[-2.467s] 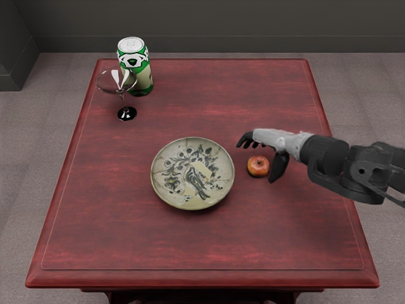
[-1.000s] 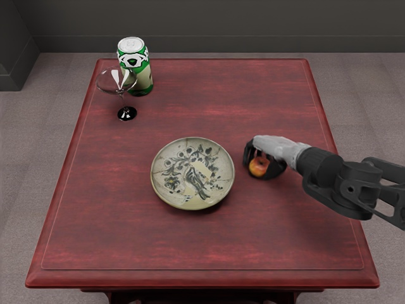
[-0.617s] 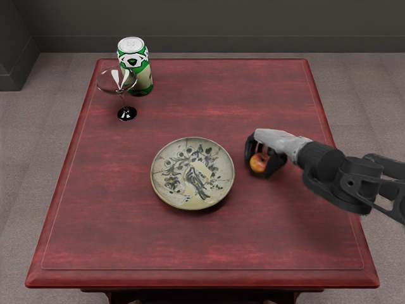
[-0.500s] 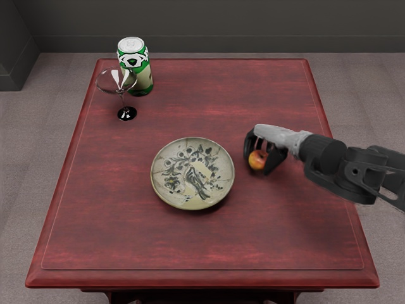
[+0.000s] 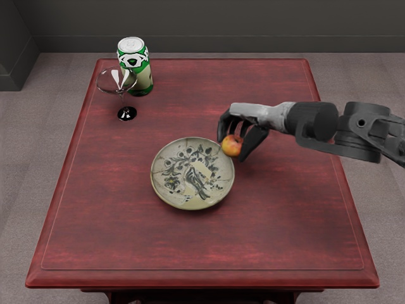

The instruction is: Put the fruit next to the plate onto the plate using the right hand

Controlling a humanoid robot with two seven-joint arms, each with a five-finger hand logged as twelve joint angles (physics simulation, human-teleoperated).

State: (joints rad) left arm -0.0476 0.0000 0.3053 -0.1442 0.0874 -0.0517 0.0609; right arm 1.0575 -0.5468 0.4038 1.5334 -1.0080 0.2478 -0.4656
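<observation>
the right hand [image 5: 242,132] is clenched around the fruit [image 5: 232,146], holding it at the right rim of the plate [image 5: 155,172] (apparently lifted off the table [image 5: 285,215]). the grasp looks done; setting it down on the plate and releasing remain.

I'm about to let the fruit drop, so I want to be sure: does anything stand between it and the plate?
Nothing visible does. The right hand holds the apple at the plate's right rim, with no object between them. The can and the glass stand far off to the left.
</observation>
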